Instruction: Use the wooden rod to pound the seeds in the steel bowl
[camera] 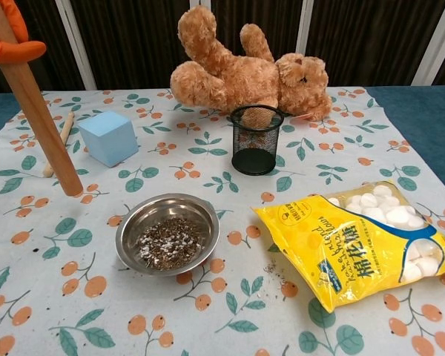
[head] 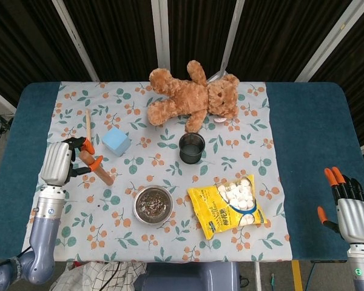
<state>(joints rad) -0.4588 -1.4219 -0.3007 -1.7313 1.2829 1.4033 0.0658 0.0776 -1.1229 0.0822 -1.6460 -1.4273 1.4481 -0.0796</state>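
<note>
1. Head view: left hand (head: 62, 162) at the left side of the flowery cloth (head: 255, 115), fingers (head: 87, 146) curled tight around the wooden rod (head: 97, 170).
2. Rod sticking out past the orange fingertips, slanting down toward the steel bowl (head: 153, 205); low end well apart from the bowl.
3. Bowl off to the right of those fingers and nearer the front edge, dark seeds (head: 152, 204) with some white bits in its bottom.
4. Just past the fingertips, a blue block (head: 116, 141); beside it a thin stick (head: 88, 126) lying flat on the cloth.
5. Farther right of the fingers, a black mesh cup (head: 192, 148), standing up, with a brown teddy bear (head: 193, 97) lying behind it.
6. Right of the bowl, a yellow bag (head: 227, 205) of white puffs, near it but not touching.
7. Right hand (head: 349, 209) far off at the right, above the blue table (head: 315, 133), fingers spread apart, holding nothing.
8. Chest view: only orange fingertips of the left hand (camera: 9, 37) showing at the top left corner, wrapped on the rod (camera: 38, 119).
9. Rod tilted, low end close to the cloth, left of the bowl (camera: 167, 233) and apart from it.
10. Seeds (camera: 168, 242) lying in the bottom of the bowl.
11. Blue block (camera: 108, 137) right of the rod, thin stick (camera: 58, 142) behind the rod.
12. Mesh cup (camera: 255, 139) in the middle, teddy bear (camera: 245, 70) behind it, yellow bag (camera: 363, 248) at the right.
13. Right hand not seen in this view.
</note>
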